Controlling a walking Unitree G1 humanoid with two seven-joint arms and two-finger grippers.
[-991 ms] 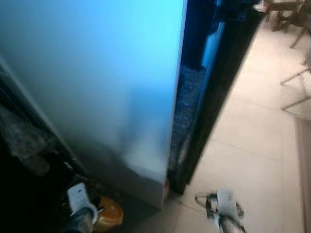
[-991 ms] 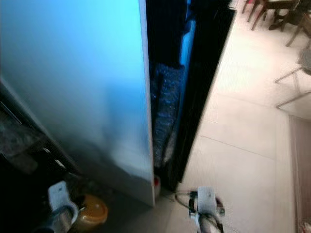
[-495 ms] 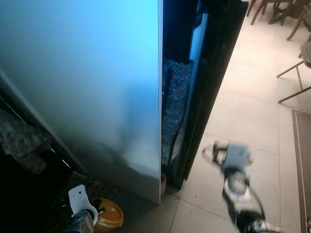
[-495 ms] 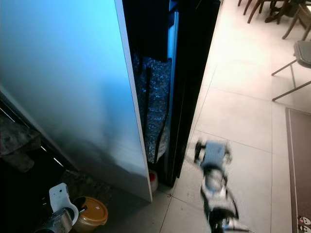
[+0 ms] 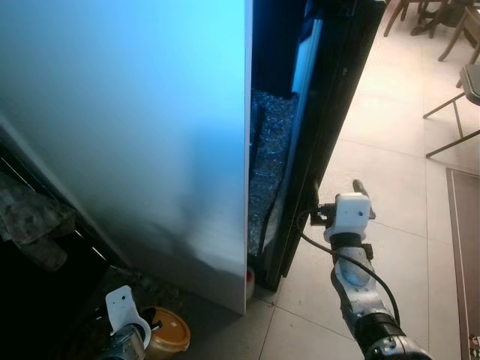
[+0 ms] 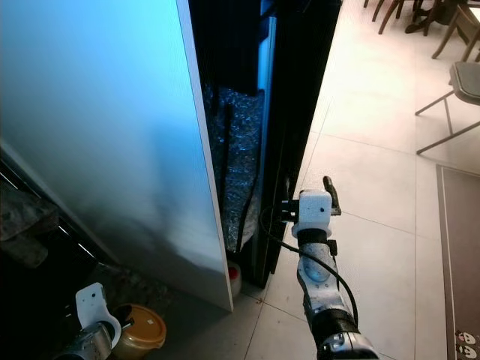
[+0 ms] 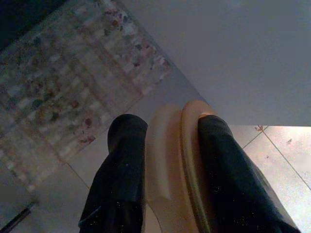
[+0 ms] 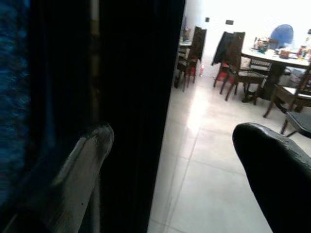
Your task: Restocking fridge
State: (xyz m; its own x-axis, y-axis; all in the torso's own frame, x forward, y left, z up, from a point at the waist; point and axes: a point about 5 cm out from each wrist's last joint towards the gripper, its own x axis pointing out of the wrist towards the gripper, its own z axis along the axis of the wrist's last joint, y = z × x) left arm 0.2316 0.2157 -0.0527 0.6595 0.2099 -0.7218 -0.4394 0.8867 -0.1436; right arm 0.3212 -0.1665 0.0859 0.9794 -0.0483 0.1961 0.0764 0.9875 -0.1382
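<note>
The fridge's wide silver side (image 5: 135, 112) stands on the left, lit blue. Beside it is a tall black door (image 5: 337, 90), with a dark gap between them showing something speckled blue (image 5: 270, 150). My right gripper (image 5: 337, 201) is raised at knee height right beside the black door's edge (image 8: 131, 97), open, fingers (image 8: 87, 160) wide apart and nothing between them. Low at the bottom left, my left gripper (image 7: 167, 126) is shut on a round tan lidded container (image 7: 170, 160), also seen near the fridge's foot (image 5: 171, 331).
Pale floor tiles (image 5: 390, 150) spread to the right. Chairs (image 5: 457, 90) and a dining table (image 8: 277, 53) stand farther off, and a dark rug (image 5: 469, 247) lies at the right edge. A flowery cloth lies at the left.
My right arm has lifted from the bottom of the view up to the black door's edge. The camera has turned a little, then steadied. The left gripper still holds the container.
</note>
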